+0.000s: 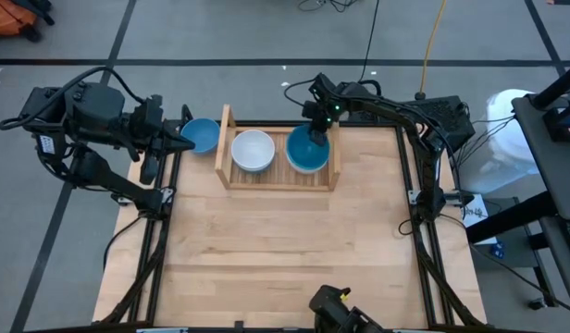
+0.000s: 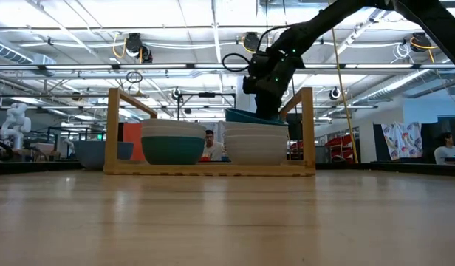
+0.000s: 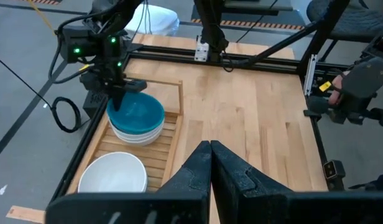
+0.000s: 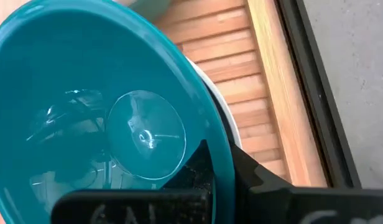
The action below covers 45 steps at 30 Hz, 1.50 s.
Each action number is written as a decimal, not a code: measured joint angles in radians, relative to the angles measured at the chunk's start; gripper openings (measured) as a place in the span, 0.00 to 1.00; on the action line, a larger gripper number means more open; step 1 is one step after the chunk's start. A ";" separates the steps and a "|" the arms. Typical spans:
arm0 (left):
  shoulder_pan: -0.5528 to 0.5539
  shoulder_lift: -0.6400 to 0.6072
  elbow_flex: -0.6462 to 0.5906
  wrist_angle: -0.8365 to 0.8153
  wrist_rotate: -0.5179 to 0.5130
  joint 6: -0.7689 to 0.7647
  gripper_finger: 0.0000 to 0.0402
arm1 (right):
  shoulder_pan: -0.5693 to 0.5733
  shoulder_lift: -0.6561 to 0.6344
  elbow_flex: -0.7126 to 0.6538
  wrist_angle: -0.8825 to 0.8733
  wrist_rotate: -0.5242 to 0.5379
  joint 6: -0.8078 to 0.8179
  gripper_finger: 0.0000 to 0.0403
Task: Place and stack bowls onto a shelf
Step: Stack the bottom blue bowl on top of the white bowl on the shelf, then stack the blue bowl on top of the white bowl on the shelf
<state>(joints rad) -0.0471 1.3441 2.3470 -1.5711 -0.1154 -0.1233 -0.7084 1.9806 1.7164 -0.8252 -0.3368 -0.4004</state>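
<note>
A light wooden tabletop [image 1: 285, 250] sits inside a black metal frame [image 1: 424, 231] on a grey floor [image 1: 220, 37] crossed by dark tape lines. A yellow cable [image 1: 431, 42] trails across that floor. Beyond the table, a seated person [image 2: 210, 144] shows between distant workstations.

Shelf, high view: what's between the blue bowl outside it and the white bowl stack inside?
Only the shelf's upright side board stands between the blue bowl and the white stack. The high view shows it.
</note>
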 joint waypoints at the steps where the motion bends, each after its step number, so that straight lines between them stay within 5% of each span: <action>1: 0.000 0.000 0.000 0.000 0.000 -0.004 0.02 | -0.002 -0.001 0.000 -0.010 0.001 -0.001 0.00; 10: 0.000 0.000 0.000 0.000 0.000 -0.017 0.02 | -0.002 -0.002 -0.012 -0.018 0.014 -0.012 0.01; 30: 0.000 0.000 0.000 0.000 0.000 -0.035 0.02 | 0.022 -0.073 -0.015 0.067 0.028 -0.017 0.38; 41: 0.000 0.000 0.000 0.000 -0.004 -0.038 0.02 | 0.036 -0.095 -0.015 0.165 0.022 -0.056 0.34; 45: -0.001 0.004 0.000 0.000 -0.087 -0.044 0.02 | 0.045 -0.130 -0.015 0.152 0.021 -0.046 0.32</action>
<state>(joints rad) -0.0479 1.3479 2.3470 -1.5711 -0.2028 -0.1673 -0.6636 1.8501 1.7016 -0.6731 -0.3159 -0.4465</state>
